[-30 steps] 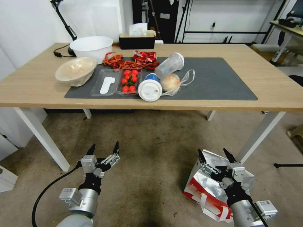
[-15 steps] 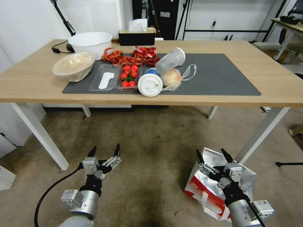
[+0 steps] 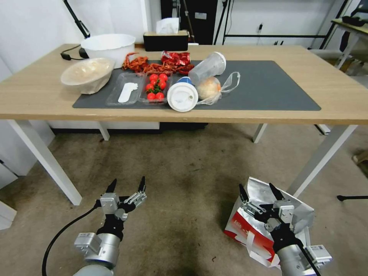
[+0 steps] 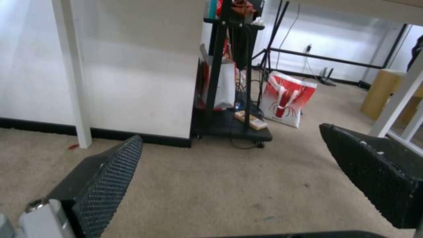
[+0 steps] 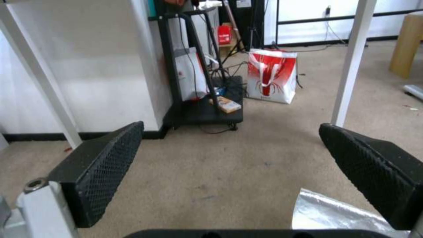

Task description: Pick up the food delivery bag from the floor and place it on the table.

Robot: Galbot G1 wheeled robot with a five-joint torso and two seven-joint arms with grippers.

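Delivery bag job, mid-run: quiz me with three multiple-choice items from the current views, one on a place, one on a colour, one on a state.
1. Where is the bag?
A. on the table
B. on the floor by the table's right front leg
C. held up in the left gripper

2. What colour is the mat on the table?
A. dark grey
B. red
C. white

3. How is the right gripper?
A. shut on a handle
B. open over the bag
C. shut on a cup

Key: 1 B, the bag stands on the floor under the right gripper. 2 A, the mat is dark grey. 3 B, its fingers are spread with nothing between them; the left gripper is open too, over bare floor.
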